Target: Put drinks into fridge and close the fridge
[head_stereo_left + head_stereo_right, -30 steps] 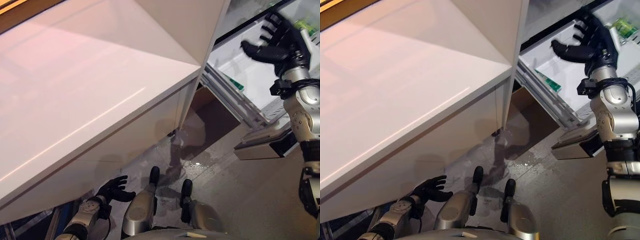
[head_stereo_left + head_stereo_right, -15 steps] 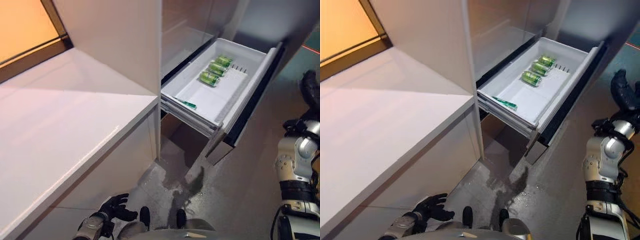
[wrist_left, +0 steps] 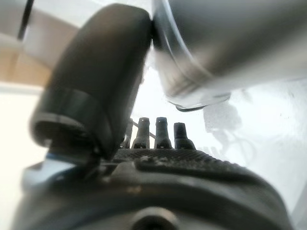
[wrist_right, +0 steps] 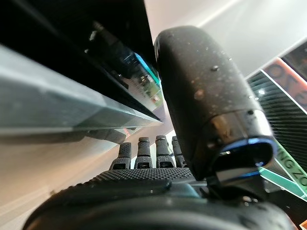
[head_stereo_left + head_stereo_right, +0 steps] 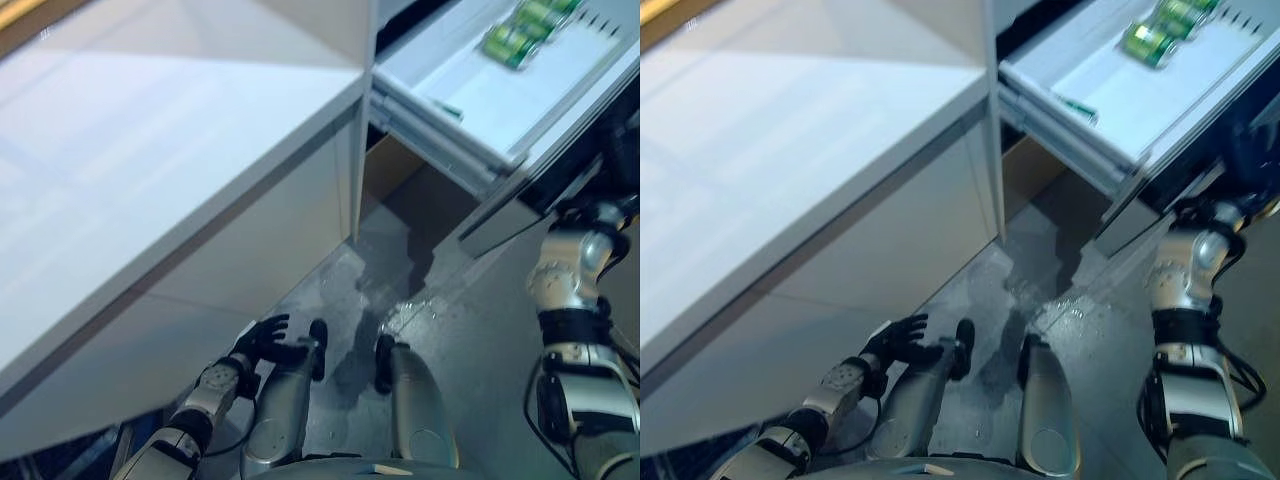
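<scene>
Green drink cans [image 5: 512, 42] lie in the pulled-out white fridge drawer [image 5: 470, 125]. The right hand [image 4: 158, 182], fingers straight, is beside the drawer's front; the left hand [image 5: 262, 343] hangs low, fingers spread, empty.

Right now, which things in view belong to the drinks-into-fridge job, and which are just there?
Part of the job:
- green drink cans lying in the drawer
- open fridge drawer
- right hand, fingers straight, by the drawer's front
- left hand, low and idle

Just there:
- white counter
- small green item in the drawer
</scene>
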`<state>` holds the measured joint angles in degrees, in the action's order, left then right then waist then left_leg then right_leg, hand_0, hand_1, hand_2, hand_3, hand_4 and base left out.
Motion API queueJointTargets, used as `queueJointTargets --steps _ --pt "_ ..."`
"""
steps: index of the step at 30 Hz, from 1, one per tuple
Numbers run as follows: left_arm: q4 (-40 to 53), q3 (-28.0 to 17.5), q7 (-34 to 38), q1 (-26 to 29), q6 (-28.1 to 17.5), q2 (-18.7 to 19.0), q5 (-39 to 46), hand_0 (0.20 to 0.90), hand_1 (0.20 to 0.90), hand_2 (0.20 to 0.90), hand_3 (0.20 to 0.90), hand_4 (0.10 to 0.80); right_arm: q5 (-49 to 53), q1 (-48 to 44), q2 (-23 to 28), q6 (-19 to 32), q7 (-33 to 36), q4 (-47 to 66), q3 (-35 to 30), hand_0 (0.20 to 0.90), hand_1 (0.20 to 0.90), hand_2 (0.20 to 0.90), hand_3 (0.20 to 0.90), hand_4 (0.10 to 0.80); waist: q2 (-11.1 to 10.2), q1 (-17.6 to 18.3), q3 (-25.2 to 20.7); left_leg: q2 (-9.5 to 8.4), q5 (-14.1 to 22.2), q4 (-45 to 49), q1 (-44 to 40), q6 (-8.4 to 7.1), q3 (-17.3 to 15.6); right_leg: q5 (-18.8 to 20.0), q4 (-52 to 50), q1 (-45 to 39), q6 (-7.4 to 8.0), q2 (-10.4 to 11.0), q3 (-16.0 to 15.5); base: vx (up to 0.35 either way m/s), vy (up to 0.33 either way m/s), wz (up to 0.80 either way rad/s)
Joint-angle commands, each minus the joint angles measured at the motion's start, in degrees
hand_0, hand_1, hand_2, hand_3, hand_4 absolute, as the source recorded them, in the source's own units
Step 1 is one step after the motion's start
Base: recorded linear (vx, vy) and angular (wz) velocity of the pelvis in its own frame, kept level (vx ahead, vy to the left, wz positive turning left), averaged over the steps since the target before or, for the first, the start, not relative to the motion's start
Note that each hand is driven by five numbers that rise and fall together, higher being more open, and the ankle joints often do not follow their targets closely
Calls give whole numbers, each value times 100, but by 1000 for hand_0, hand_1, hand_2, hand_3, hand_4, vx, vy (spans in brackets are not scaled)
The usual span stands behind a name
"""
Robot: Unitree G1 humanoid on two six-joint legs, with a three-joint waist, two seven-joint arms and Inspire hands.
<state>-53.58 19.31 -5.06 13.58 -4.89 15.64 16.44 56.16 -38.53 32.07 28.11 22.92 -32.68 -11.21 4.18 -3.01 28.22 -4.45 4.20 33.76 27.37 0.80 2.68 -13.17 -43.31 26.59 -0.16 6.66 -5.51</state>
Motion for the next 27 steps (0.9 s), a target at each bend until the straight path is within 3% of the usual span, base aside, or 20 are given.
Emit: queueJointTargets --steps 1,6,13,25,27 --pt "0 109 241 -715 71 300 82 900 900 900 900 800 -143 -658 464 -23 -896 51 813 900 900 900 900 800 -47 -352 -186 -469 1085 255 -368 660 -191 -332 -139 -145 -273 -111 -274 -88 94 27" --pt "-133 -155 189 -837 77 370 214 900 900 900 900 800 -239 -1464 424 -274 -1646 -113 1537 900 900 900 900 800 98 -595 -55 -551 843 61 -271 593 -76 -359 -215 6 -352 -40 -378 -52 97 11" --pt "-15 -247 -62 -940 41 419 242 900 900 900 900 800 -431 -2242 245 -841 -2407 -265 2311 900 900 900 900 800 120 -866 -39 -577 657 -289 -461 505 121 -271 54 -231 -286 53 -486 26 51 2" --pt "91 85 -352 -929 -216 570 -120 900 900 900 900 800 -368 -2747 244 -1257 -2488 -783 2704 900 900 900 900 800 -50 -1075 -145 -467 392 -1105 -1034 434 316 114 1019 -859 -7 53 -603 41 -2 21" --pt "22 131 -319 -933 -207 588 -251 900 900 900 900 800 -309 -2638 246 -1254 -2450 -863 2668 900 900 900 900 800 -72 -1042 -207 -403 178 -1339 -1116 427 280 390 1374 -961 13 15 -654 -31 16 7"
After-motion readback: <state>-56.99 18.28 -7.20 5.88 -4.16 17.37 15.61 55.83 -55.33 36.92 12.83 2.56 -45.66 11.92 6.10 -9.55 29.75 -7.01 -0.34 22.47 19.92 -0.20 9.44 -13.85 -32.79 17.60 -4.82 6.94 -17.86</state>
